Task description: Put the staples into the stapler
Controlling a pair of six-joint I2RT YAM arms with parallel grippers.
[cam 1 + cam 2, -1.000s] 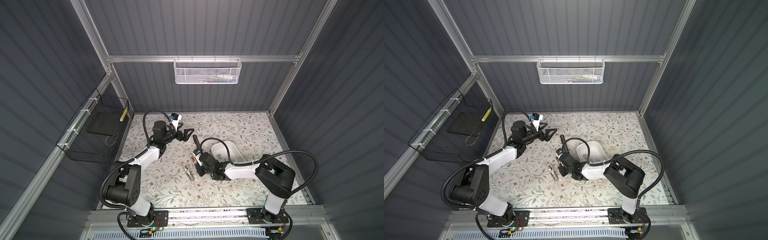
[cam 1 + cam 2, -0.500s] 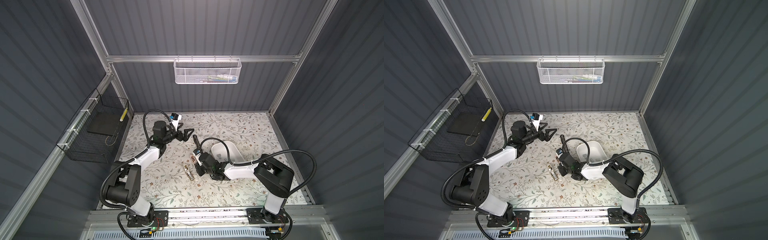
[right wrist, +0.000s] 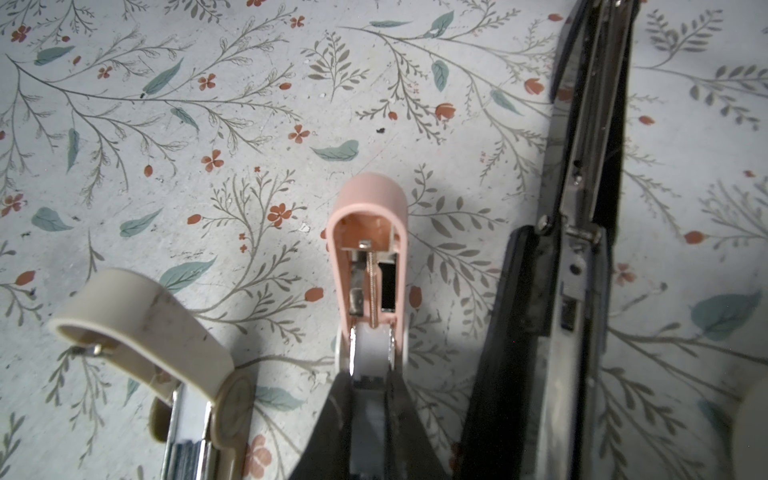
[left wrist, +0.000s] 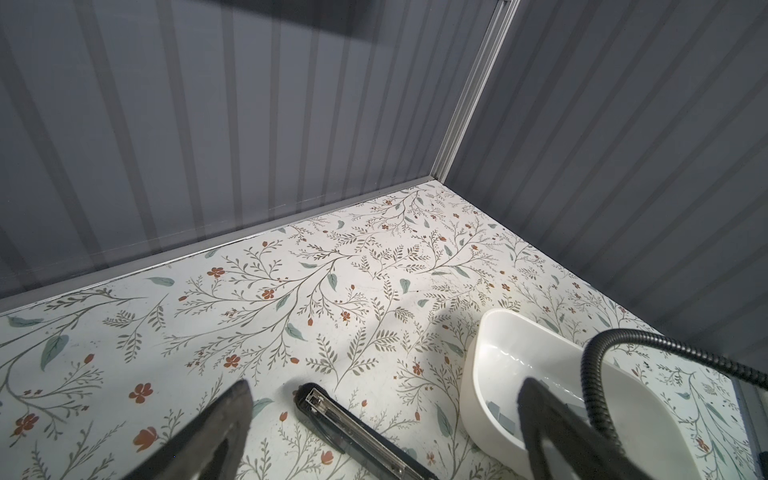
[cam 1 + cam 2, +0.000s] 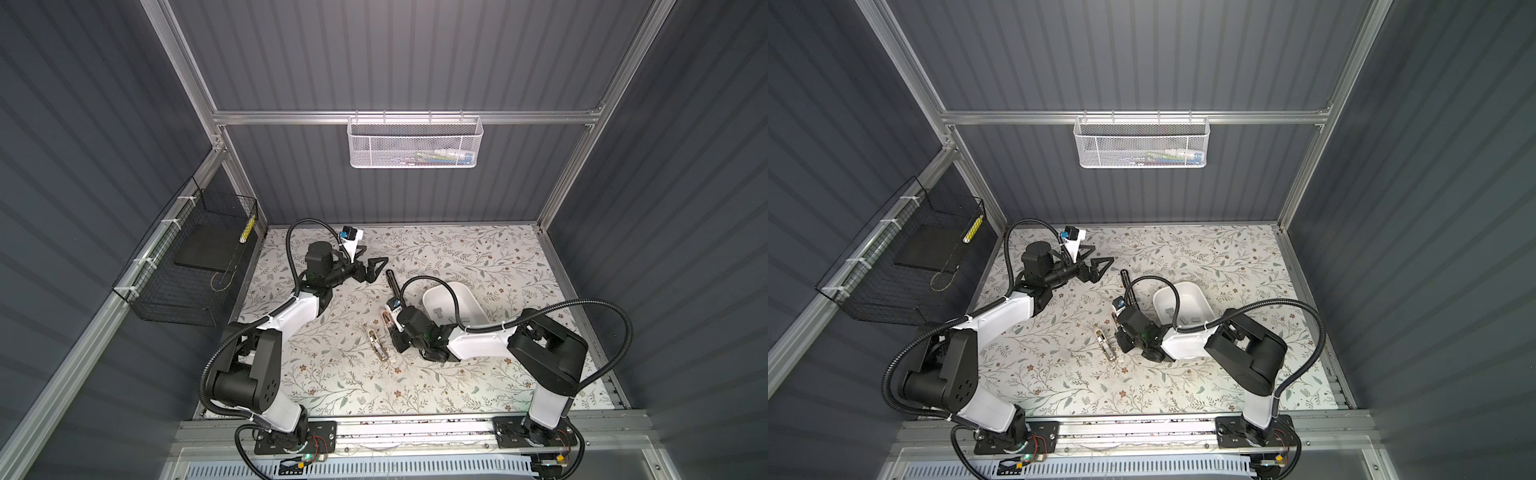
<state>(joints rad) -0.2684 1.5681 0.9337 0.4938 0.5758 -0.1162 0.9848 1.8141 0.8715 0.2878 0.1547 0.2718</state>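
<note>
Three staplers lie open on the floral table: a black one point(image 5: 391, 280) point(image 3: 582, 249), a pink one point(image 5: 387, 322) point(image 3: 365, 208) and a beige one point(image 5: 378, 347) point(image 3: 141, 332). My right gripper point(image 3: 370, 374) point(image 5: 390, 330) is low over the pink stapler's open channel. Its jaws are closed to a narrow gap on a pale grey strip of staples lying in that channel. More staples point(image 5: 1183, 320) point(image 4: 500, 415) lie in the white bowl point(image 5: 432, 291). My left gripper point(image 5: 374, 255) point(image 4: 386, 386) hovers wide open and empty at the back left, beyond the black stapler's tip point(image 4: 345, 428).
The white bowl point(image 5: 1183, 286) sits just right of the staplers, close to the right arm's cable. A black wire basket point(image 5: 195, 266) hangs on the left wall and a white mesh basket point(image 5: 415, 141) on the back wall. Grey walls close in the table.
The right arm's elbow has shifted very slightly towards the staplers. The left arm has stayed still.
</note>
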